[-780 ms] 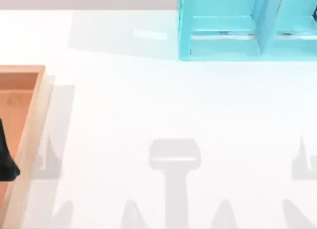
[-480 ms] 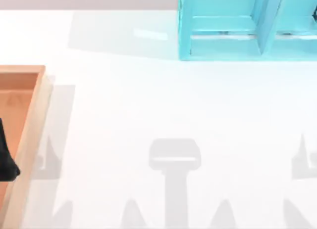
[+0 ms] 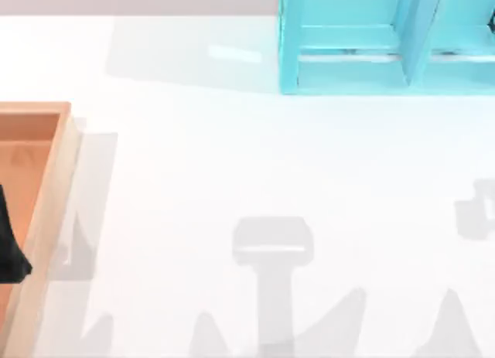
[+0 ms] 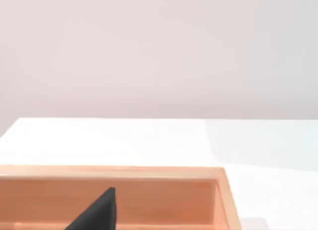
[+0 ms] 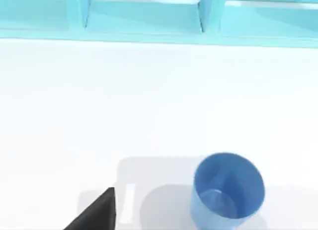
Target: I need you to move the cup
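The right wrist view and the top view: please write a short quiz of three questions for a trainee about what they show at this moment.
1. True or false: in the right wrist view, the blue cup stands upright on the white table with its opening up.
2. Multiple choice: in the top view, the wooden tray lies at the table's (A) left side, (B) right side, (C) middle.
3. Fill in: the shelf unit at the far edge of the table in the top view is light ____ in colour.

Key: 1 true; 2 A; 3 blue.
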Robot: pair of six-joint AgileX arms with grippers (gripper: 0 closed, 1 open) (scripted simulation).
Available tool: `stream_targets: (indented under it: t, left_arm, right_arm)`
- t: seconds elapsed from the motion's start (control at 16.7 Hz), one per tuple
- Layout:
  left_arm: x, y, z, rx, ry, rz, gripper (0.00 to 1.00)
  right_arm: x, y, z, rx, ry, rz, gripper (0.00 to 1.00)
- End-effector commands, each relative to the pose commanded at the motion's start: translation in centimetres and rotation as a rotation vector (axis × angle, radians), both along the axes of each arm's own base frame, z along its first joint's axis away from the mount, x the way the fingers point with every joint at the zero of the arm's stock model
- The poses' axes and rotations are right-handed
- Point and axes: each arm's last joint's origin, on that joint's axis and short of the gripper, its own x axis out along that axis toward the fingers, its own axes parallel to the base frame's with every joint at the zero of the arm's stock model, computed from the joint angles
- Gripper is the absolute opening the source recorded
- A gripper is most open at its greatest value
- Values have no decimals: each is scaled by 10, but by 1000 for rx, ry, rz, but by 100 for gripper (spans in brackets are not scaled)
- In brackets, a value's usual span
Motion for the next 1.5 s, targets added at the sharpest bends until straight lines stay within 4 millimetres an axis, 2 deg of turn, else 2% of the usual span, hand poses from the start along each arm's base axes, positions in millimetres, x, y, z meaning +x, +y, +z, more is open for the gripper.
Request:
stream_targets:
  t: [0.18,0.36,0.6,0.78,1.02,1.38,1.5]
  left_arm:
    - [0,0,0,0,0,0,100]
    - [0,0,0,0,0,0,100]
    - [0,0,0,0,0,0,100]
    - [0,0,0,0,0,0,100]
    - [0,0,0,0,0,0,100]
    - [0,0,0,0,0,0,100]
    - [0,0,0,0,0,0,100]
  right_arm:
    - [47,-11,17,1,274,-15,100]
    - [95,-26,21,14,520,-23,100]
    - [152,-48,10,45,784,-20,100]
    - [184,-62,-5,71,925,-14,100]
    - [204,-73,-16,91,1012,-9,100]
    - [205,-72,-18,90,1016,-5,100]
    - [206,-72,-29,92,1021,-8,100]
